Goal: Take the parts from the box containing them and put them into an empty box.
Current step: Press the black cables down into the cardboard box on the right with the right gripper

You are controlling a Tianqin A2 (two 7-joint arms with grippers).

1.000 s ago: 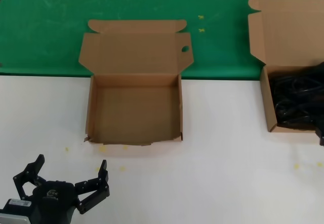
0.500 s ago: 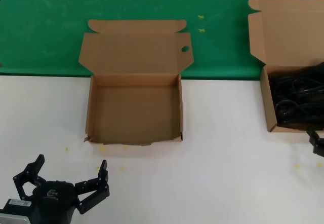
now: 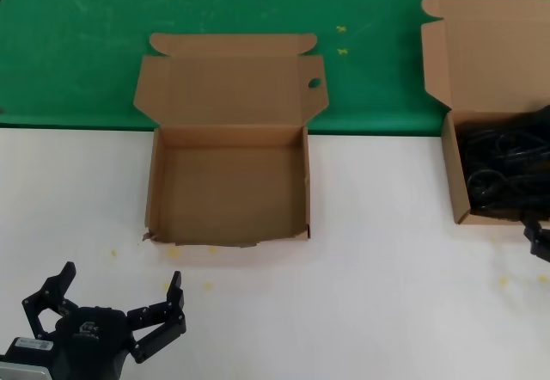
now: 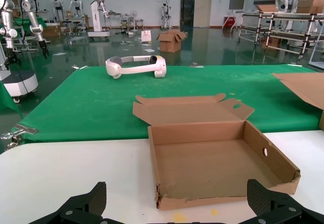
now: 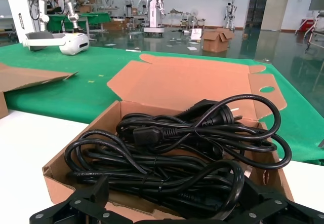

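The empty box (image 3: 153, 182) lies open in the middle of the white table, its lid back with a small round hole (image 3: 314, 82) and its front edge torn. It also shows in the left wrist view (image 4: 223, 199). The box containing the parts (image 3: 449, 174) stands at the far right with a hole in its lid too. Black looped power cables (image 3: 498, 169) fill it, and they show close in the right wrist view (image 5: 177, 148). My right gripper (image 3: 540, 241) is open at that box's front edge, fingers (image 5: 96, 193) wide apart just before the cables. My left gripper (image 3: 116, 298) is open and empty near the table's front left.
A green mat (image 3: 86, 45) covers the far part of the table behind both boxes. A white headset (image 4: 135, 66) lies on the mat far behind the empty box. White table (image 3: 378, 268) lies between the two boxes.
My right gripper has come down a little at the cable box's front edge. The left arm and both boxes have not moved.
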